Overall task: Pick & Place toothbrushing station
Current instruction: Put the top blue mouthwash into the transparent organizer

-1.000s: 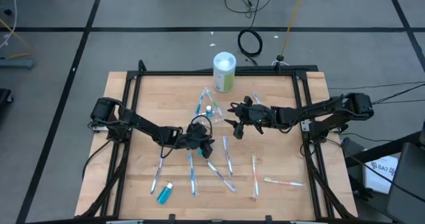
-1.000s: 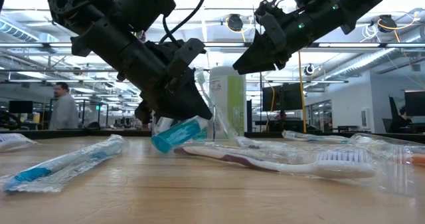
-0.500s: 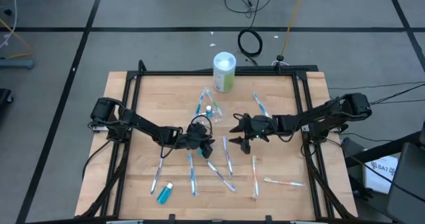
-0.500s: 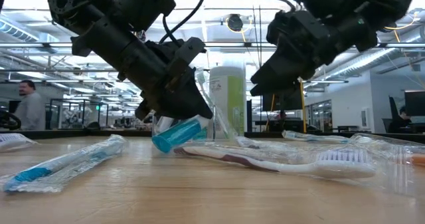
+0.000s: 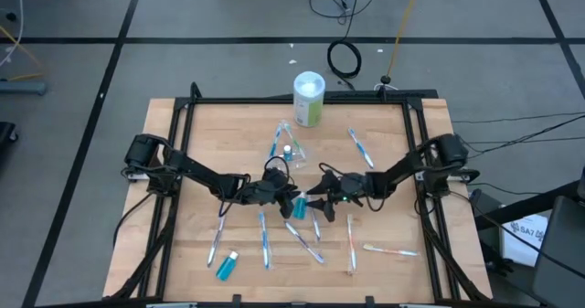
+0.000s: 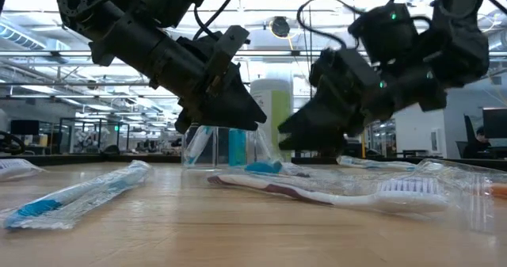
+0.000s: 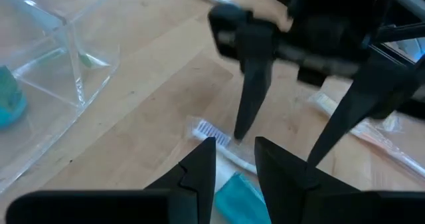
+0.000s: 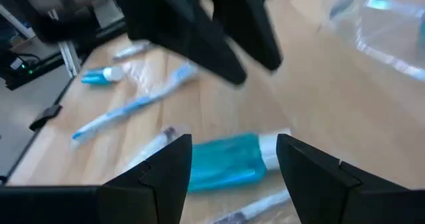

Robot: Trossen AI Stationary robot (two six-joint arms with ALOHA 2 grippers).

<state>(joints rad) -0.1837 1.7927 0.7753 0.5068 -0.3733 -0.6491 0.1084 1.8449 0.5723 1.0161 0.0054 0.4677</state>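
Two grippers nose to nose near the middle of the table. Flat on the wood between them: one small blue tube, white cap and all. Right gripper spread wide, both fingertips above and to the right of that tube, not squeezing. Left gripper just beside, fingers only a narrow gap apart and gripping nothing, tips hovering right above the same tube.

Clear cup upright a bit farther back, toward the white-and-green canister, with what looks like another blue tube inside. Third tube well apart, down by the front left. Wrapped toothbrushes scattered flat all around both grippers, a couple more leaning in the cup.
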